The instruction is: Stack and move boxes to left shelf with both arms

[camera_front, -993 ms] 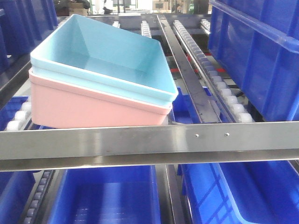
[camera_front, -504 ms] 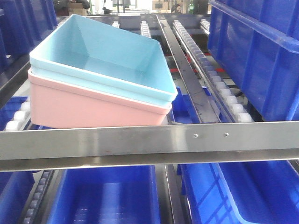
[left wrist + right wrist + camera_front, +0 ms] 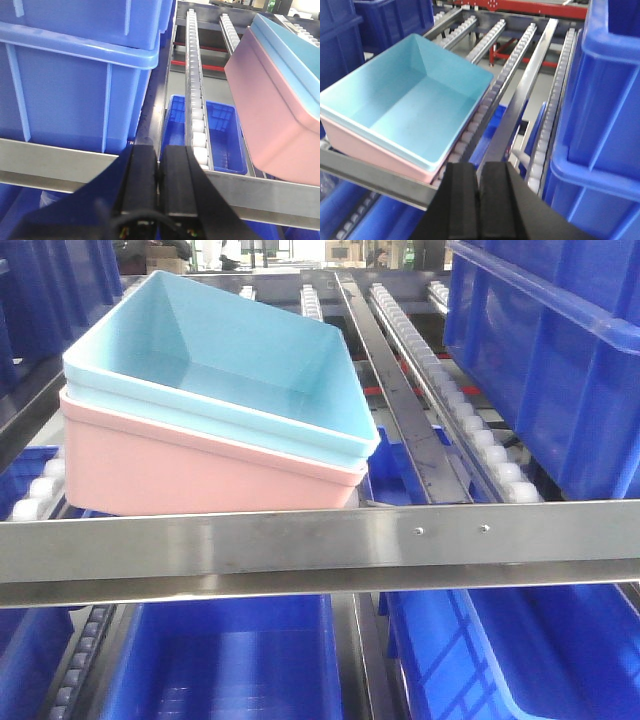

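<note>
The light sky-blue box (image 3: 230, 370) sits nested inside the salmon-pink box (image 3: 190, 475), and the stack rests tilted on the roller tracks of the left shelf, just behind its flat steel front rail (image 3: 320, 550). The right wrist view shows the blue box (image 3: 405, 95) in the pink one (image 3: 365, 150) from above. In the left wrist view the pink box (image 3: 270, 110) lies to the right. My left gripper (image 3: 159, 150) is shut and empty in front of the rail, left of the stack. My right gripper (image 3: 479, 167) is shut and empty, right of the stack.
Large dark blue ribbed crates stand on the shelf at the right (image 3: 545, 360) and at the left (image 3: 75, 75). More blue crates (image 3: 230, 660) fill the level below. White roller tracks (image 3: 460, 410) and a steel divider (image 3: 390, 400) run back between stack and right crate.
The stacked boxes shifted very slightly to the left between one second ago and half a second ago; since then nothing has visibly moved.
</note>
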Tool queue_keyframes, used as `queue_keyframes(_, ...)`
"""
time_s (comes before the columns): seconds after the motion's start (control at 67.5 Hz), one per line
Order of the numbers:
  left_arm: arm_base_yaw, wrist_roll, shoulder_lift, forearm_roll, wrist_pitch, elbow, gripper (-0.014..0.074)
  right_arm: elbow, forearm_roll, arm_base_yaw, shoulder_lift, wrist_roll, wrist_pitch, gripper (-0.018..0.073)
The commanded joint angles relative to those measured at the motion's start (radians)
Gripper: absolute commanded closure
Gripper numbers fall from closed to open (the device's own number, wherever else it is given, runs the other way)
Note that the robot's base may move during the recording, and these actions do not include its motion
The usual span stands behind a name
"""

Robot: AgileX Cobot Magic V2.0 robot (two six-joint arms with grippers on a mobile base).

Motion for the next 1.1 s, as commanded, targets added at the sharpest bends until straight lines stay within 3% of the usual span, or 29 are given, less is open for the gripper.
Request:
queue_keyframes(0.0,-0.004,-0.002,-0.015,-0.006,-0.081,-0.003,0.0598,0.003,-0.017,-0.004,0.008,0.002,-0.162,0.0508)
queue_keyframes(0.178,-0.004,-0.002,-0.015,-0.006,-0.081,-0.003,0.0598,0.177,0.039,-0.105,-0.008,0.002,-0.333,0.0508)
queue_keyframes(0.282,-0.004,-0.002,-0.015,-0.006,-0.081,-0.003,0.0598,0.222,0.105,-0.236,-0.07,0.002,-0.322,0.0508)
queue_keyframes(0.489,-0.004,-0.002,-0.015,-0.006,-0.081,-0.003,0.0598,0.358,0.105,-0.471,-0.236,0.002,-0.326,0.0508)
queue_keyframes(0.726,-0.004,-0.002,-0.015,-0.006,-0.081,-0.003,0.0598,0.477,0.105,-0.492,-0.401,0.002,-0.295,0.0508)
queue_keyframes(1.082,-0.004,-0.002,-0.015,-0.006,-0.079,-0.003,0.0598,0.476,0.105,-0.492,-0.397,0.002,-0.295,0.0508)
